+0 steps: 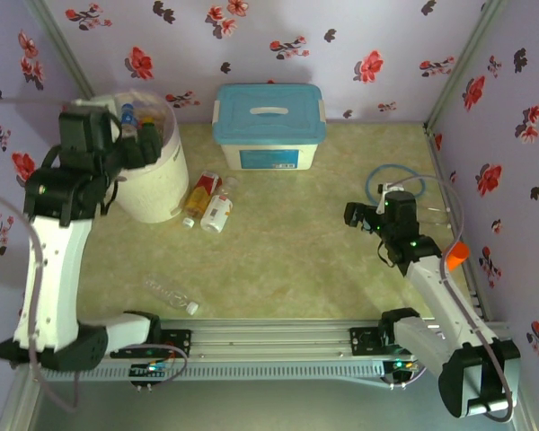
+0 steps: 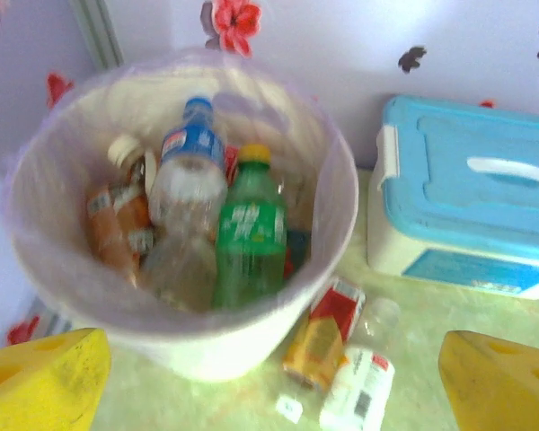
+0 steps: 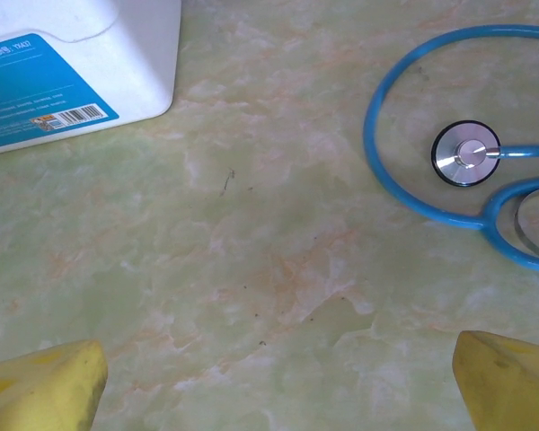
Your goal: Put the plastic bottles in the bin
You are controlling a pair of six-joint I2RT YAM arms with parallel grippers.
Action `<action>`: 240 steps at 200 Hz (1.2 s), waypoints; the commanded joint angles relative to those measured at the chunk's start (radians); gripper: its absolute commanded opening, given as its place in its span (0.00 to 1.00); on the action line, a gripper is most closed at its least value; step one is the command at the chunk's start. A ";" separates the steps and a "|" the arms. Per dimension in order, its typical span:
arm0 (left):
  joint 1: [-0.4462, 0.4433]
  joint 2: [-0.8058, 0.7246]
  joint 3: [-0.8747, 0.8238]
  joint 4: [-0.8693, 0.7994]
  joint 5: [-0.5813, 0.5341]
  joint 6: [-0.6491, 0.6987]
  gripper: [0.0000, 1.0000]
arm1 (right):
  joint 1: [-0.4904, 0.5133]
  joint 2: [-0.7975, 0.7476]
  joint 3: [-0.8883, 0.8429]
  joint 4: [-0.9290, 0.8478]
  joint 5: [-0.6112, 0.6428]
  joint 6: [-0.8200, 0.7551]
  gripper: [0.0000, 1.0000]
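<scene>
The bin point(image 1: 154, 193) stands at the far left, a white bucket with a pinkish liner. My left gripper point(image 1: 142, 144) hangs above its mouth, open, with nothing between its yellow fingers point(image 2: 45, 382). Inside the bin point(image 2: 340, 202) lie several plastic bottles, among them a blurred clear one with a blue label point(image 2: 190, 171), a green one point(image 2: 250, 235) and an amber one point(image 2: 112, 224). On the table beside the bin lie an amber bottle with a red label point(image 1: 200, 194) point(image 2: 325, 330) and a white one point(image 1: 217, 214) point(image 2: 359, 393). A clear bottle point(image 1: 171, 294) lies nearer the front. My right gripper point(image 1: 364, 218) point(image 3: 277, 382) is open over bare table.
A white box with a light-blue lid point(image 1: 269, 126) point(image 2: 472, 193) point(image 3: 72, 72) stands at the back middle. A blue stethoscope point(image 1: 395, 184) point(image 3: 467, 153) lies at the right, just beyond my right gripper. Flowered walls close in the table on three sides.
</scene>
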 commanded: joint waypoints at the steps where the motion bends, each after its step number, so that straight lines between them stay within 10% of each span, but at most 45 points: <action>1: -0.044 -0.055 -0.134 -0.157 -0.092 -0.219 0.94 | -0.007 0.011 0.038 0.035 -0.017 -0.016 0.99; 83: -0.188 -0.178 -0.601 -0.270 0.019 -0.776 0.92 | -0.008 0.036 0.056 0.045 -0.016 -0.028 0.99; 240: -0.168 -0.127 -1.113 -0.018 0.186 -1.027 0.86 | -0.007 0.029 0.050 0.014 0.022 -0.072 0.99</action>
